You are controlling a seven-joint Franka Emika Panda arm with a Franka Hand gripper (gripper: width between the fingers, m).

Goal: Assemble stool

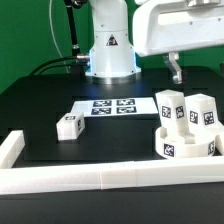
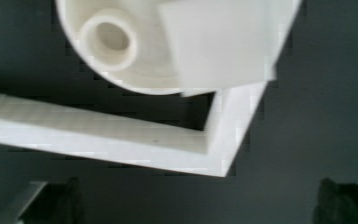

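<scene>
Gripper (image 1: 175, 72) hangs clear above the seat (image 1: 185, 143), fingers spread wide, gripping nothing. First leg (image 1: 170, 108) and second leg (image 1: 203, 110) stand upright on the seat. The border rail (image 2: 220, 150) corner sits just beside the seat, third leg (image 1: 68, 126) well apart.

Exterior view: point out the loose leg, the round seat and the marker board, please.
loose leg (image 1: 68, 126), exterior view, on its tagged face.
round seat (image 1: 195, 150), exterior view, on its front side wall.
marker board (image 1: 112, 106), exterior view, near its middle, among the tags.
</scene>
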